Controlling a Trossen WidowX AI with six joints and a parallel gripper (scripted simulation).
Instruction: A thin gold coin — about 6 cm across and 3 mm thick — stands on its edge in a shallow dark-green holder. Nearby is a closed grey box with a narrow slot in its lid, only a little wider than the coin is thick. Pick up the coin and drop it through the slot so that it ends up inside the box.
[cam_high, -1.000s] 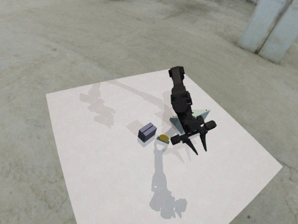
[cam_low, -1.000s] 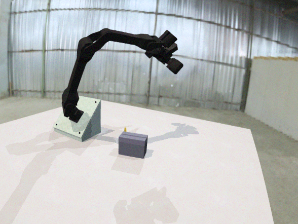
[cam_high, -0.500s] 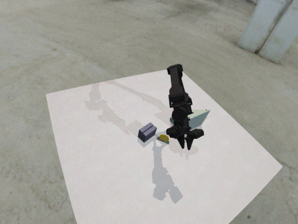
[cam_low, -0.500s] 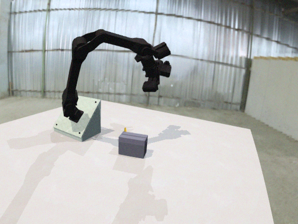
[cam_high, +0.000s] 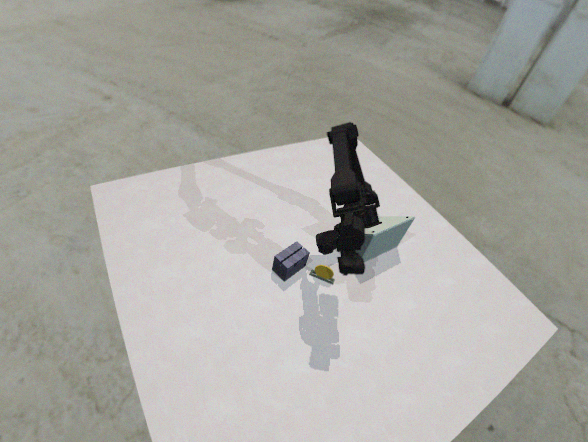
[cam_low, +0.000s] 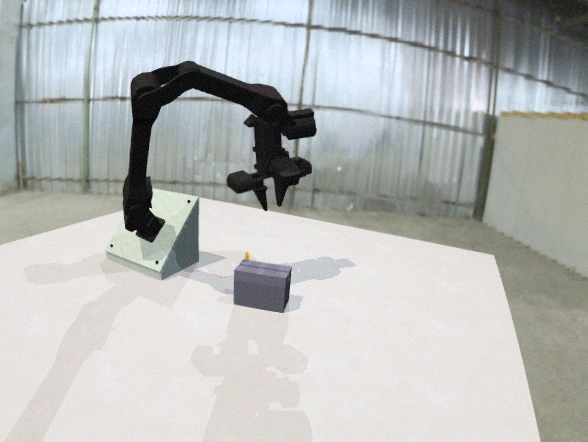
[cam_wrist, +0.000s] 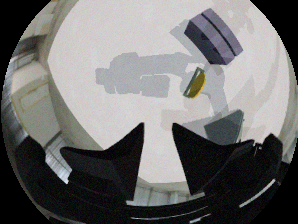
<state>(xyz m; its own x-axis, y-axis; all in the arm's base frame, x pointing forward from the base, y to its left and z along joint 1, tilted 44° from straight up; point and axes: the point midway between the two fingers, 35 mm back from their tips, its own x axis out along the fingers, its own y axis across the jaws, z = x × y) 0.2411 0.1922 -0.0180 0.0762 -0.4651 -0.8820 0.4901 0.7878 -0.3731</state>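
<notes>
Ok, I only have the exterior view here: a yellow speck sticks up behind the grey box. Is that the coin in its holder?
Observer: Yes. The top view shows the coin standing on edge in the green holder, beside the box and apart from it.
Operator: Is it lined up between the fingers?
Observer: No. In the wrist view it lies up and right of the fingers; nothing sits between them.
Operator: Can you see the slot?
Observer: Yes, from the top, as a dark line across the lid.
</notes>
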